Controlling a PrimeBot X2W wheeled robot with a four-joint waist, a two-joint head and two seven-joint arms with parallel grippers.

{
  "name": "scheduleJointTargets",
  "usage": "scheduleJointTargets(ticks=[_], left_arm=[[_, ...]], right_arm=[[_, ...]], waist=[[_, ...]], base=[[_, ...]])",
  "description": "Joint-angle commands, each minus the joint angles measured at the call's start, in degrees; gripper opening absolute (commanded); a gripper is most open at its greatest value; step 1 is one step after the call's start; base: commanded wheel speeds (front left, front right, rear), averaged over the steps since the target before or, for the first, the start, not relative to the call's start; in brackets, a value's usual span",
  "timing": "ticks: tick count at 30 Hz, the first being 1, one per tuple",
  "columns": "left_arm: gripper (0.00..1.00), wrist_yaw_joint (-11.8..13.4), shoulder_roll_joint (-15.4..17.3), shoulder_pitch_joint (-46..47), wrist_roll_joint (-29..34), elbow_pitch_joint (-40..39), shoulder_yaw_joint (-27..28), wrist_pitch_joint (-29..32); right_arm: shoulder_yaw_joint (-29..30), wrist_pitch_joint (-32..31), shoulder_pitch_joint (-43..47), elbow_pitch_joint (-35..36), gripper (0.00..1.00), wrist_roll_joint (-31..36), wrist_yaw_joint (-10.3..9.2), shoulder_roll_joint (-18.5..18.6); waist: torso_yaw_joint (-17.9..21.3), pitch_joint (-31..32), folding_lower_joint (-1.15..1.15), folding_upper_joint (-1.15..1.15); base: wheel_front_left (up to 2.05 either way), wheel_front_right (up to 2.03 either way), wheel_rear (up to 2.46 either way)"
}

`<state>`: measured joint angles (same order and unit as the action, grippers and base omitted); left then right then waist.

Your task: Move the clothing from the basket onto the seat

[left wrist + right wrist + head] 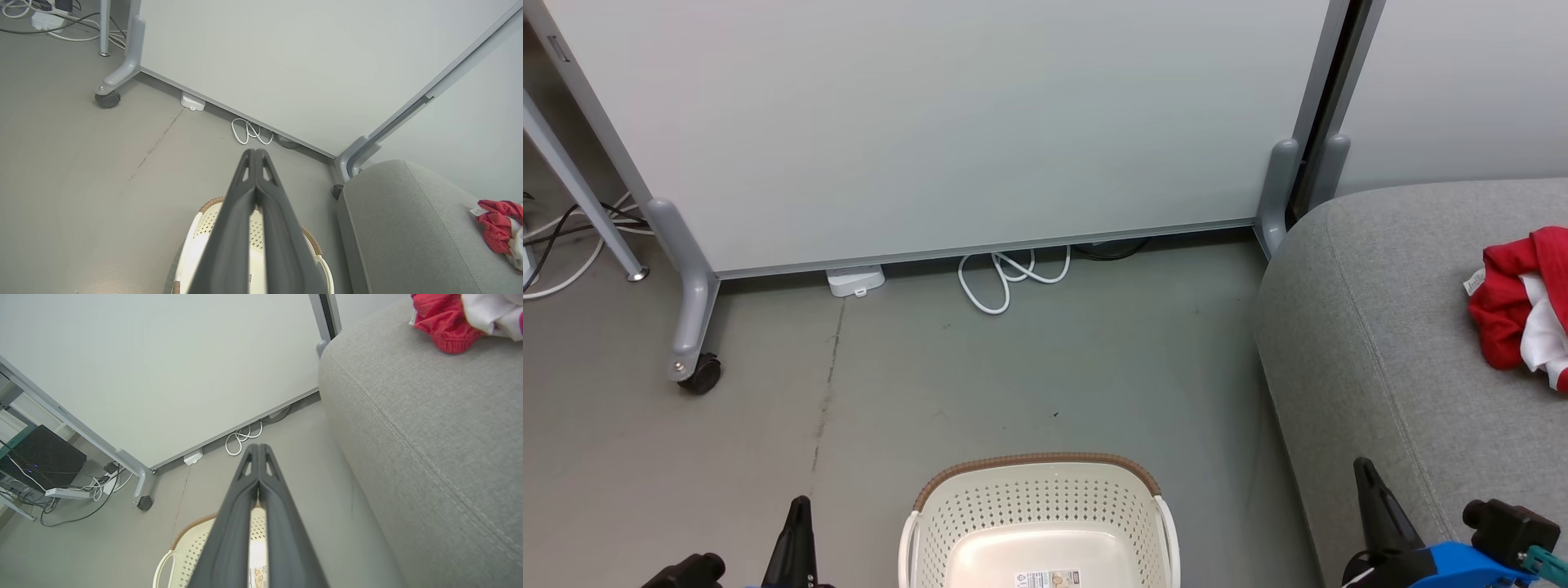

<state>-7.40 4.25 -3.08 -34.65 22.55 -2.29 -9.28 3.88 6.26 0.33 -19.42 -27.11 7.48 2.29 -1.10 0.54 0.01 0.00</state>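
The clothing (1521, 306), red with white panels, lies crumpled on the grey seat (1380, 327) at the right; it also shows on the seat (408, 228) as clothing (500, 226) and as clothing (449, 318) on the seat (429, 428). The cream basket (1037, 498) with its brown rim stands on the floor at bottom centre, only a label showing inside. My left gripper (799, 510) is shut, left of the basket (196, 232); in its wrist view the left gripper (255, 153) has fingers pressed together. My right gripper (1364, 474) is shut beside the seat's front; the right gripper (258, 448) hangs right of the basket (192, 547).
A pale partition panel (931, 122) on castor feet (698, 371) stands behind the basket. A white cable (1005, 282) and a white box (855, 280) lie at its base. More cables and a dark box (36, 459) sit at the far left.
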Motion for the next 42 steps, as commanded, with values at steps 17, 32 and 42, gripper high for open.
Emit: scheduleJointTargets(ticks=[17, 32, 42], left_arm=[[0.00, 0.0, -0.2, 3.8, -14.8, -2.9, 2.6, 4.0], [0.00, -0.1, -0.5, 5.3, -24.8, -4.3, 4.1, 6.8], [0.00, -0.1, -0.6, 6.0, -30.2, -5.1, 4.9, 8.3]], right_arm=[[0.8, -3.2, -3.1, 2.2, 0.00, -16.8, 0.01, 0.3], [1.2, -5.5, -4.0, 3.0, 0.00, -28.2, 0.01, 0.5], [1.5, -6.7, -4.5, 3.5, 0.00, -34.1, 0.02, 0.5]], waist=[[0.2, -0.1, -0.01, 0.00], [0.3, -0.2, -0.01, 0.00], [0.4, -0.3, -0.01, 0.00]], base=[[0.00, 0.00, 0.00], [0.00, 0.00, 0.00], [0.00, 0.00, 0.00]])
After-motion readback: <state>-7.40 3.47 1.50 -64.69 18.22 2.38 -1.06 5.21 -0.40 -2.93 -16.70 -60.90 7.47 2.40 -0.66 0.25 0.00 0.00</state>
